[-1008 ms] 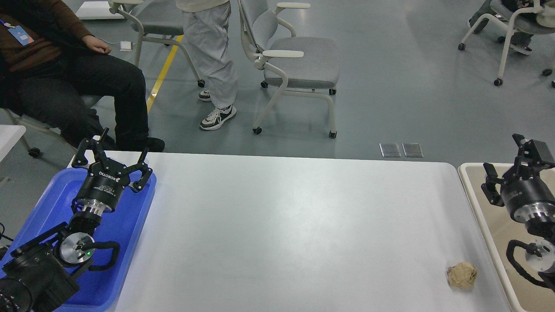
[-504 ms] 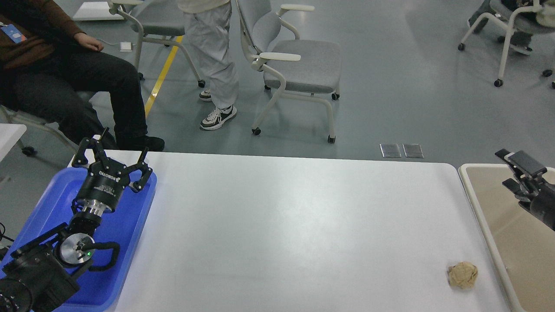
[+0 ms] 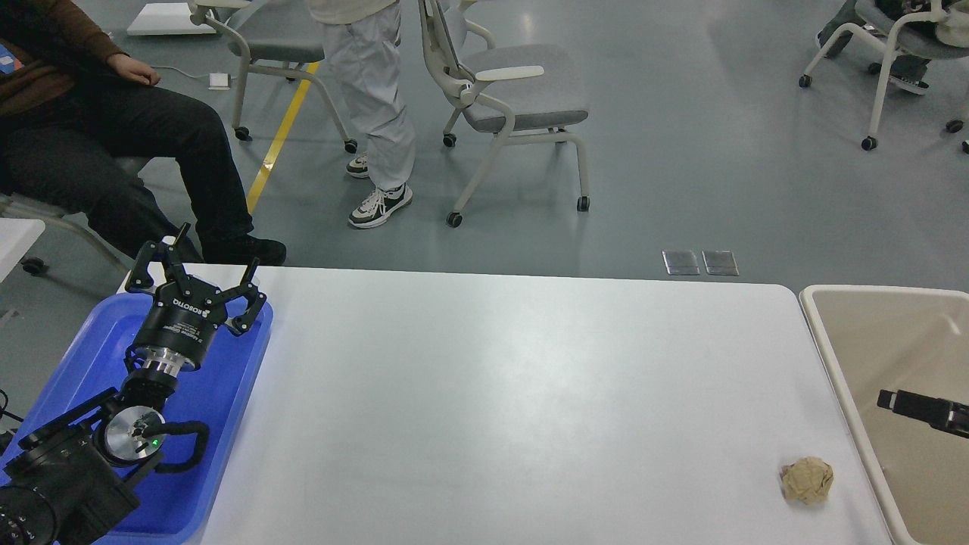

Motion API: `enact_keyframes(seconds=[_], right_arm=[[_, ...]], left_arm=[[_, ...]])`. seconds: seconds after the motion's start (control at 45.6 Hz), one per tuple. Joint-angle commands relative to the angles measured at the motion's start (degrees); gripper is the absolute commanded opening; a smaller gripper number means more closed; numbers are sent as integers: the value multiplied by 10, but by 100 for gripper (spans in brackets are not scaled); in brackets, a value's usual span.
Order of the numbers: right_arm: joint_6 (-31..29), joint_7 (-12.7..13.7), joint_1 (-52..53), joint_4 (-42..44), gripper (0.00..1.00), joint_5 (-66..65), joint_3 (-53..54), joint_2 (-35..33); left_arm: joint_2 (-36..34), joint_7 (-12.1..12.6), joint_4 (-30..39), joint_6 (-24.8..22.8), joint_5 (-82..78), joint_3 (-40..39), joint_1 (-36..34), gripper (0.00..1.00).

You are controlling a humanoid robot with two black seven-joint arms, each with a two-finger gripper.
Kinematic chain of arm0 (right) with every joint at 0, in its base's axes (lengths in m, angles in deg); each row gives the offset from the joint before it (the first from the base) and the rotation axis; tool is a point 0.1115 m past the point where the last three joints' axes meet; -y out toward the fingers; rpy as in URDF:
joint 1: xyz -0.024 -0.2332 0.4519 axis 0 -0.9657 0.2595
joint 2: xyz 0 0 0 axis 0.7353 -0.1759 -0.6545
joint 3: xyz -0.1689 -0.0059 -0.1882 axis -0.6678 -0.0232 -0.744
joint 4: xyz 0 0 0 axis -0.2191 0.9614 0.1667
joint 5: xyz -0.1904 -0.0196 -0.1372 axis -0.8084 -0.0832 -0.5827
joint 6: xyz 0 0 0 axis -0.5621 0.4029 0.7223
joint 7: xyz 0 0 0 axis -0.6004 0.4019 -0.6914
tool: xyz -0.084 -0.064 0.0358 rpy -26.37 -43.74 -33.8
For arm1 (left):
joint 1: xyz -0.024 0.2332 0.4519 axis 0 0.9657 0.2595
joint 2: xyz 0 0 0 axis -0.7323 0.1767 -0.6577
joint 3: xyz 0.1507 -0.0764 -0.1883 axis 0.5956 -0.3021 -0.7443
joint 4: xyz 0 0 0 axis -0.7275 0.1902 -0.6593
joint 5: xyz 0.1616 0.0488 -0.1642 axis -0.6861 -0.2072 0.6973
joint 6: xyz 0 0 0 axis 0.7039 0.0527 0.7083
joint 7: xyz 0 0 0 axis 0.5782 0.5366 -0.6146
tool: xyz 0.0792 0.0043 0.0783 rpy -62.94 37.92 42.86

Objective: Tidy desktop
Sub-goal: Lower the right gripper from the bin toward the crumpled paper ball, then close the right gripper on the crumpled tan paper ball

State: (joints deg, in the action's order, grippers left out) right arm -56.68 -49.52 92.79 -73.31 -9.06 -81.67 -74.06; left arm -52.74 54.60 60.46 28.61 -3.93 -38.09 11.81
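Observation:
The white desktop (image 3: 515,393) fills the middle of the head view. A crumpled brown paper ball (image 3: 807,480) lies on it near the front right corner. My left gripper (image 3: 203,263) is open and empty, held above the far end of the blue tray (image 3: 219,409) at the left. Of my right gripper, only one black finger (image 3: 923,409) shows at the right edge, over the beige bin (image 3: 825,333). It is to the right of the paper ball and apart from it. The rest of the right gripper is out of view.
The blue tray lies along the desktop's left side, and the beige bin stands off its right end. Beyond the far edge are a seated person (image 3: 113,144), a standing person (image 3: 371,106) and rolling chairs (image 3: 515,98) on the grey floor.
My right arm has dropped down and to the right, almost out of view. The chair behind the table has been turned and moved. The left arm and the paper ball have not moved.

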Motion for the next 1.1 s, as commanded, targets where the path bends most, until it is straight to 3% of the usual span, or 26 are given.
enact_keyframes(seconds=[0.0, 0.504, 0.811, 1.074], right_arm=[[-1, 3, 21, -14, 100, -114, -54, 5], [4, 4, 20, -7, 100, -136, -73, 111], [10, 3, -24, 74, 100, -126, -72, 153], [16, 3, -35, 82, 100, -120, -63, 184]], left_arm=[[0, 0, 0, 0, 0, 0, 0, 98], [0, 0, 0, 0, 0, 0, 0, 98], [0, 0, 0, 0, 0, 0, 0, 98], [0, 0, 0, 0, 0, 0, 0, 98]])
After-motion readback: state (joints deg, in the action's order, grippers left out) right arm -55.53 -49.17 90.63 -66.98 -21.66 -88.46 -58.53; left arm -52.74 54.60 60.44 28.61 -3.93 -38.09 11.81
